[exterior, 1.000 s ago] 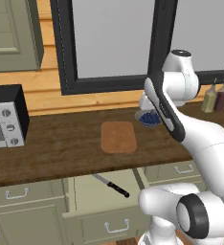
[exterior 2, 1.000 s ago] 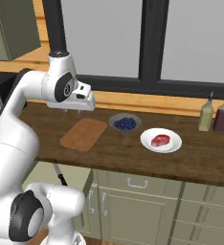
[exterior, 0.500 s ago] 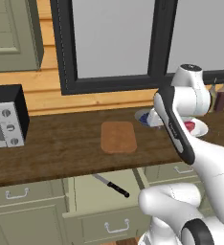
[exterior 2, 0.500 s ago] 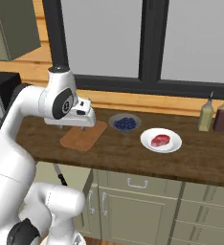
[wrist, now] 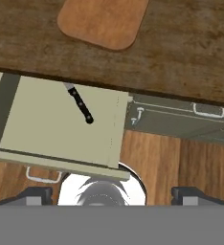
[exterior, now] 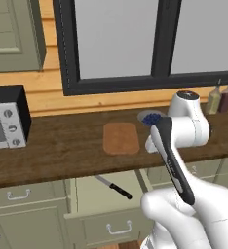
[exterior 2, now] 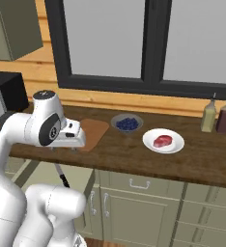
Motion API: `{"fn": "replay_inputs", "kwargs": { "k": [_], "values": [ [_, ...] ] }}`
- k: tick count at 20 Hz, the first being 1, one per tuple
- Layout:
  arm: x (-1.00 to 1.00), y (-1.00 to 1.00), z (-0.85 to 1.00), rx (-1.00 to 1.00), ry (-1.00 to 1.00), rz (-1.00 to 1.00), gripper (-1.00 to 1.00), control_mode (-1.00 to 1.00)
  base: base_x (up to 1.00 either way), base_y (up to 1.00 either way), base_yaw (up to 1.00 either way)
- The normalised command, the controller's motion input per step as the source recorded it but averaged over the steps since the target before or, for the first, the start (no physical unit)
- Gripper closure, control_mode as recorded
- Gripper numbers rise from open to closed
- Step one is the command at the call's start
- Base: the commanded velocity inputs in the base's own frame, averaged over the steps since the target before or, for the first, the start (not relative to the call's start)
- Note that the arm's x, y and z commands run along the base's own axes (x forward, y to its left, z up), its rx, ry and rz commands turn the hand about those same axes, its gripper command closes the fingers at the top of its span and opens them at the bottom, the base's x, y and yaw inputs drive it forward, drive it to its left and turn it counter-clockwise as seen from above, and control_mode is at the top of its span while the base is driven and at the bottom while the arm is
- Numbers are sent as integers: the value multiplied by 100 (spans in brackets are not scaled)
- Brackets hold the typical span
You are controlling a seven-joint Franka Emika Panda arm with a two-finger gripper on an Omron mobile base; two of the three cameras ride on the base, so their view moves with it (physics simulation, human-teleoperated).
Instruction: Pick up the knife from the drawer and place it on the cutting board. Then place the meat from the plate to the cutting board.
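Below the table's near edge, you see the knife [wrist: 80,105] lying in the open drawer [wrist: 37,129], blade partly under the table [wrist: 190,43]. Your end effector [wrist: 111,194] hangs above it, jaws spread wide and holding nothing. On the table, the cutting board [exterior 2: 93,132] is bare; to its right the meat [exterior 2: 162,141] sits on the plate [exterior 2: 175,144].

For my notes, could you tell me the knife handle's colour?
Black, on the knife in the open drawer; clearest in the hand view.
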Motion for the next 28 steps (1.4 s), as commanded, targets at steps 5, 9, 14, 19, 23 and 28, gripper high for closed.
{"fn": "replay_inputs", "kwargs": {
  "k": [5, 9, 14, 19, 23, 28],
  "values": [
    [0, 0, 0, 0, 0, 0, -100, 100, -41, -24, 17],
    [0, 0, 0, 0, 0, 0, -100, 100, -3, -65, 27],
    [0, 0, 0, 0, 0, 0, -100, 100, 4, -67, 34],
    [0, 0, 0, 0, 0, 0, -100, 100, 22, -35, 36],
    [0, 0, 0, 0, 0, 0, -100, 100, 52, -19, 35],
    [0, 0, 0, 0, 0, 0, -100, 100, 54, -46, 31]
  ]
}}
